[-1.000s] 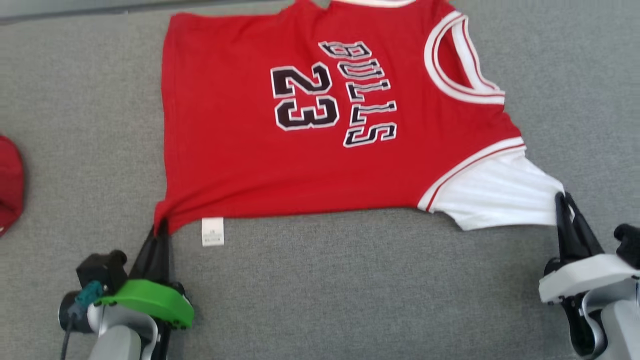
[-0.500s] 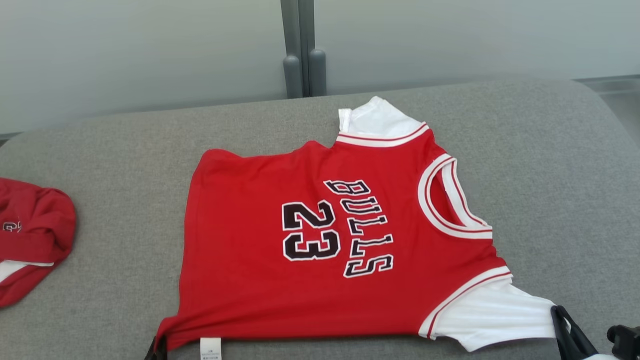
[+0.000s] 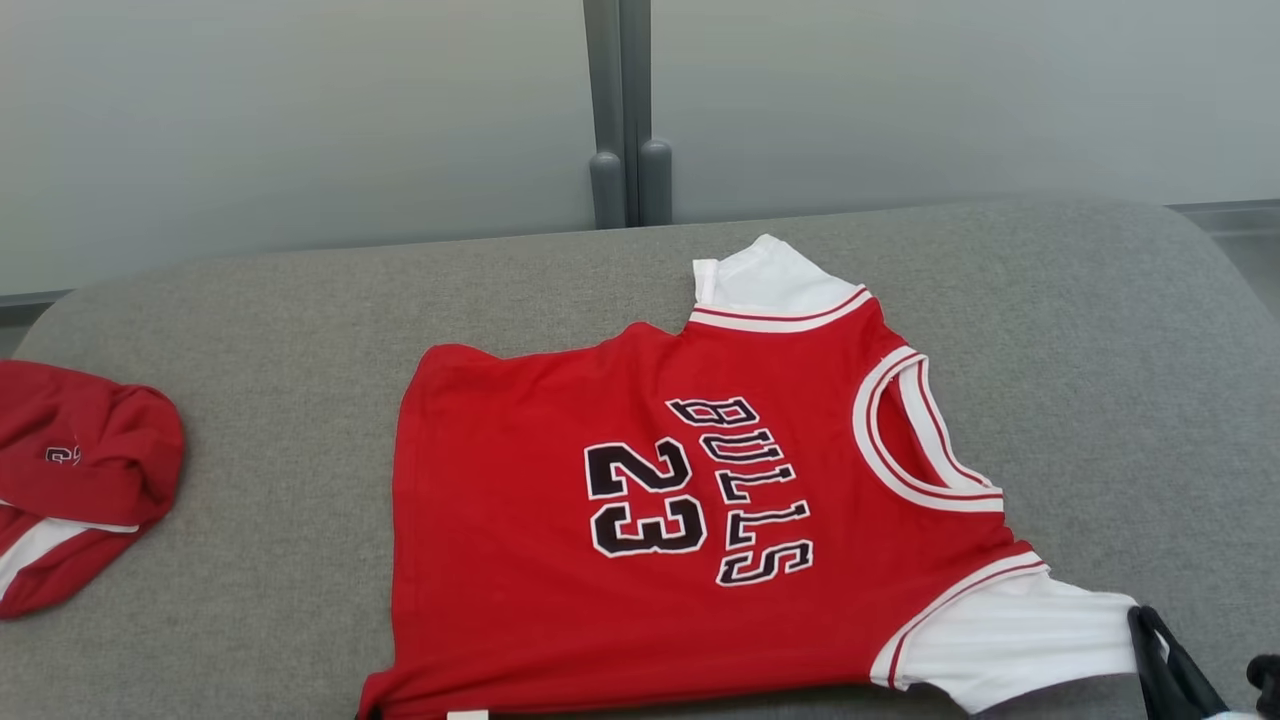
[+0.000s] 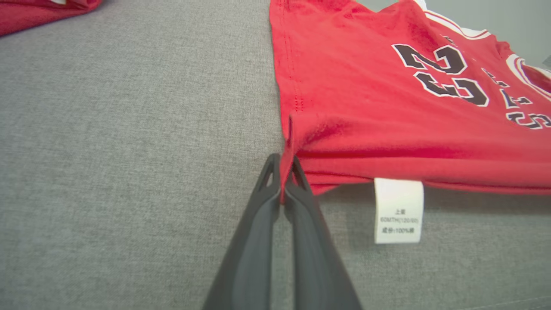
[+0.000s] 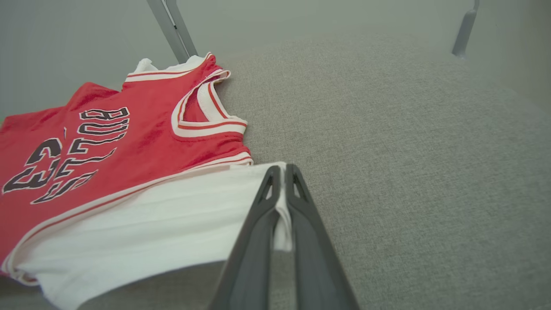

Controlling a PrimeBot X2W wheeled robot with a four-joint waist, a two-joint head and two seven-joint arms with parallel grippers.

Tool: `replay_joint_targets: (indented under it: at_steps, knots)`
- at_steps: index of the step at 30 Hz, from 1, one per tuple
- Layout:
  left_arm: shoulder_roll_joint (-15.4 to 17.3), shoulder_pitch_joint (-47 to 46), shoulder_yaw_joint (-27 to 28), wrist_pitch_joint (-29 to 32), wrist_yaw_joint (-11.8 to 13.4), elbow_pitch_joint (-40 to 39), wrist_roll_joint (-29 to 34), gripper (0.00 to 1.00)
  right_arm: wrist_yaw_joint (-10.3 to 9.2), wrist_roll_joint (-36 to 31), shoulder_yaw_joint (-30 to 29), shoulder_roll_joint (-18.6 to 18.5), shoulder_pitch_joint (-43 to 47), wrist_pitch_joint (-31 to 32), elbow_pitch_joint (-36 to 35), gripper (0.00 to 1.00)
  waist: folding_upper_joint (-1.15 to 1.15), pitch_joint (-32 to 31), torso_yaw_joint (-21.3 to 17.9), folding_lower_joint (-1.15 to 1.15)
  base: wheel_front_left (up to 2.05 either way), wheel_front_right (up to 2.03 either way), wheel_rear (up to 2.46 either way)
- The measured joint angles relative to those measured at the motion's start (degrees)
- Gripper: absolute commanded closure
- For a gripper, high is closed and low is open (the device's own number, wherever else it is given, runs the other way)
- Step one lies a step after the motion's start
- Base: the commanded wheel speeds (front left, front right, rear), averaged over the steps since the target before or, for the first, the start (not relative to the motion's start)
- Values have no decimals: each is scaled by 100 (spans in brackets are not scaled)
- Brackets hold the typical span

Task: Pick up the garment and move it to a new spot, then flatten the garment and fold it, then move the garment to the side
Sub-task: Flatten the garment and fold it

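Left tool (image 4: pixel 284 163) is clamped on a bottom corner of the jersey (image 4: pixel 387 120), lower centre of the left wrist frame, with the care label (image 4: pixel 398 211) just right. Right tool (image 5: pixel 282 172) is clamped on the tip of the white sleeve (image 5: pixel 172 215). Jersey lies spread front up, mid grey worktop (image 3: pixel 250 600). Judged: moved and near flat, with fold and side move left. Another red garment (image 3: pixel 80 470) at the far left edge, well apart, could crowd that side. Grey posts (image 3: pixel 625 150) stand behind.

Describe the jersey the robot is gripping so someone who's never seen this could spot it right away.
On the grey cushion, look to the middle: the jersey lies spread flat, red with white sleeves, its near corners pinched by the left gripper and right gripper. Unlike the bunched red garment at the cushion's left edge, it shows BULLS 23 in black.
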Motion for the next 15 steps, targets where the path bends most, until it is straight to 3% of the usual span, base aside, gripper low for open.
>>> replay_joint_targets:
  at_steps: [8,15]
  knots:
    - [97,-397,-248,0,14,-409,-277,100,-4,-12,30,26,-403,-1,-229,100,0,176,84,0,0,0,0]
    - [126,-1163,-542,0,16,-115,-503,100,-7,-278,172,38,-1357,-1,164,100,0,497,148,0,0,0,0]
